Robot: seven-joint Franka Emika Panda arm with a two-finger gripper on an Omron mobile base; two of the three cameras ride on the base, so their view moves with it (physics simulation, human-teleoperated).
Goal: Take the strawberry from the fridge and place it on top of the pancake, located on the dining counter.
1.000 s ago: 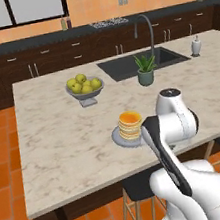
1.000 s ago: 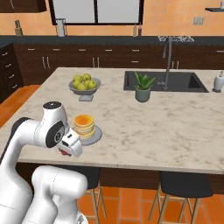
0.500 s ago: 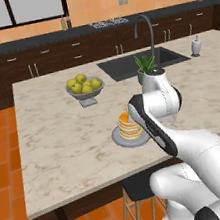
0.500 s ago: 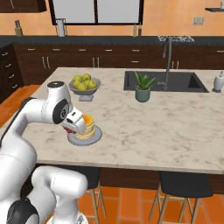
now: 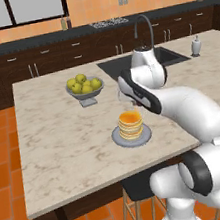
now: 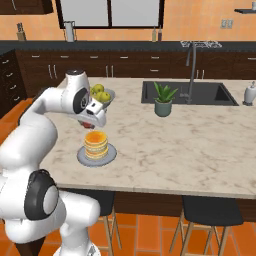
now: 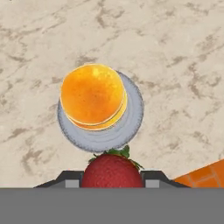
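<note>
End effector (image 6: 89, 121) clutches the strawberry (image 7: 112, 171) just above the pancake (image 5: 131, 124); apple bowl (image 5: 84, 89) sits beyond the pancake, potted plant (image 6: 163, 99) beside it on the desk (image 5: 61, 140).

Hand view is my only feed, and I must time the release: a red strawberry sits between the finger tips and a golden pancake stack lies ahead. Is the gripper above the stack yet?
Observer: Nearly. From the right base view, the gripper hangs above the golden pancake stack, just short of its near edge.
Operator: Anything nearby to bump?
Observer: A grey bowl of green apples stands farther back on the beige marbled dining counter, apart from the round grey plate.
Operator: The strawberry?
Observer: The red strawberry is clamped, not touching the stack.
</note>
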